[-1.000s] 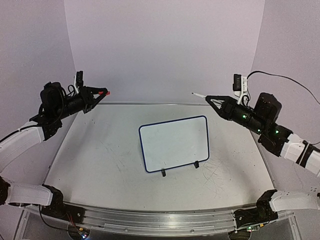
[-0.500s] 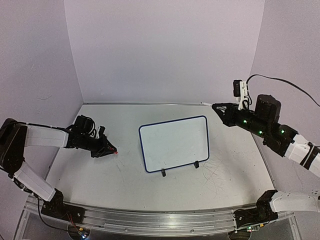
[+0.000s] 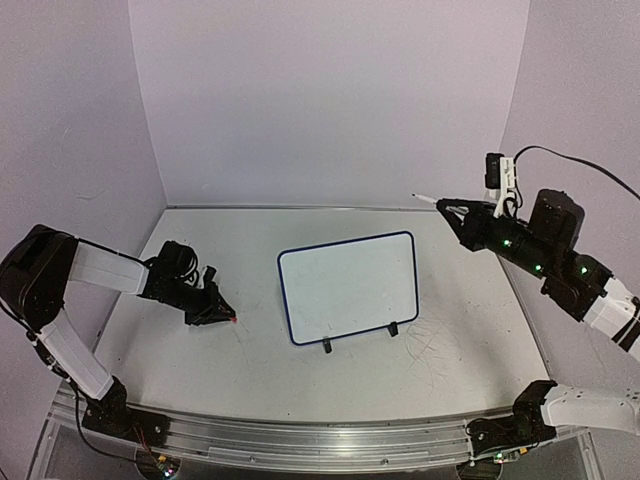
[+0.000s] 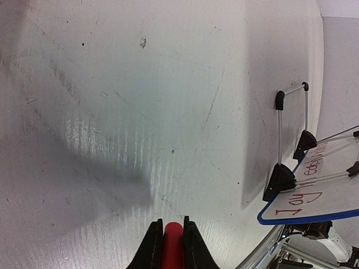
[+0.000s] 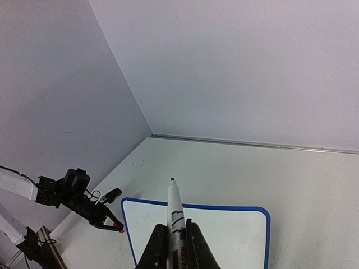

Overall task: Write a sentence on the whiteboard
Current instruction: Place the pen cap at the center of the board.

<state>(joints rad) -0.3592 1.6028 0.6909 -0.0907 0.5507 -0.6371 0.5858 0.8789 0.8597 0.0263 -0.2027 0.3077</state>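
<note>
The whiteboard (image 3: 345,285) lies mid-table, its blue-rimmed face blank in the top view and in the right wrist view (image 5: 224,235). In the left wrist view its corner (image 4: 314,202) shows thin red letters of the sentence (image 4: 305,197), only partly readable. My left gripper (image 3: 225,315) is low over the table, left of the board, shut on a red marker cap (image 4: 173,246). My right gripper (image 3: 447,208) is raised at the back right, shut on a white marker (image 5: 175,207) with its red tip (image 5: 171,179) bare and pointing over the board.
Two black clip feet (image 3: 326,347) (image 3: 393,329) stick out at the board's near edge. The scratched white tabletop (image 3: 200,370) ends at a metal rail (image 3: 300,440) in front. Lilac walls (image 3: 330,100) close the back and sides.
My left arm came down from its raised pose to the table left of the board, still holding the red cap. My right arm drew back right and up with the marker.
</note>
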